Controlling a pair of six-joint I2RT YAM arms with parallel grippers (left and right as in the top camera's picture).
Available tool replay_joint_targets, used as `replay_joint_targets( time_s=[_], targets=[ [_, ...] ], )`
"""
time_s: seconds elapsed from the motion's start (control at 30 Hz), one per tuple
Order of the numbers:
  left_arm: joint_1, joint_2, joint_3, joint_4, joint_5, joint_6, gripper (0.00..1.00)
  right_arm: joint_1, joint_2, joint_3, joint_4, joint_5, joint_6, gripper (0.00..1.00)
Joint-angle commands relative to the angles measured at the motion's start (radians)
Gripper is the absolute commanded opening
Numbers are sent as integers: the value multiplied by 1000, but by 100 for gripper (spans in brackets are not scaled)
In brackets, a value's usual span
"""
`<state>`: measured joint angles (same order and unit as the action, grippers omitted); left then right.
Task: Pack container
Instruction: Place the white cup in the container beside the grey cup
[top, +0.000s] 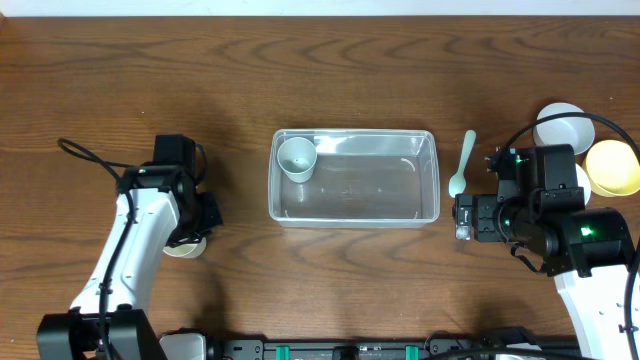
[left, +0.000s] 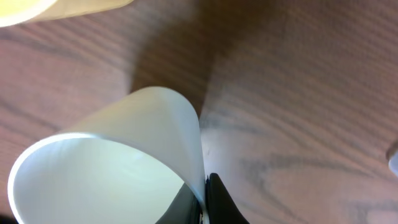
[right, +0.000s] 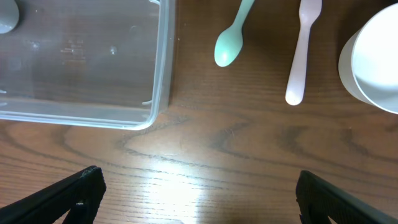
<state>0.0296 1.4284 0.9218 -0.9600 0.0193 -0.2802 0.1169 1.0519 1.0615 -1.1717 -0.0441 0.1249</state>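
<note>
Container (top: 436, 185) sat dead centre in the overhead frame, long side running left to right, with a packed cup (top: 297, 158) upright in its upper left corner and the rest of its floor bare. Clear thin plastic, that: by the look of it light and a touch flexible, likely to skate across the wooden table (top: 330, 60) if nudged. Any hold would best go on the rim along a short wall. Over to the left gripper (left: 200, 204), low in the left wrist frame: fingers closed on the wall of the held cup (left: 112, 162), one dark finger inside the lip and one outside, the cup's mouth facing the lower left of the frame. From overhead that cup peeked out beneath the arm at lower left, well apart from the container. Right gripper (right: 199, 205) now, and what a spread: fingers (right: 81, 193) wide apart at the bottom corners of the right wrist frame, nothing between them, hovering over bare wood just below the container's lower right corner. The green spoon (right: 230, 40) and pink utensil (right: 300, 53) lay near the top, a white bowl (right: 373, 59) at the right edge.
</note>
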Motion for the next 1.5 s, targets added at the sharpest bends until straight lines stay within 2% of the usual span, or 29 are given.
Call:
replay_joint_targets(
  time_s=[0.0,0.13,0.3,0.63,0.9,1.47],
  targets=[
    [-33,-27,109,-56,-4,10,6,-5,0,16,-3,14,-11,99],
    [-135,-66,281,-183,-4,10,6,-5,0,16,-3,14,-10,99],
    [-325,-76,511,-293,-4,11,6,-5,0,16,-2,14,-10,99],
    [-593,-7,552,-258,-4,14,6,-5,0,16,-2,14,-10,99],
    [-663,148,552,-207,-4,22,6,-5,0,16,-3,14,-10,99],
    [-664,385,538,-150,-4,24,6,-5,0,16,-3,14,-10,99]
  ],
)
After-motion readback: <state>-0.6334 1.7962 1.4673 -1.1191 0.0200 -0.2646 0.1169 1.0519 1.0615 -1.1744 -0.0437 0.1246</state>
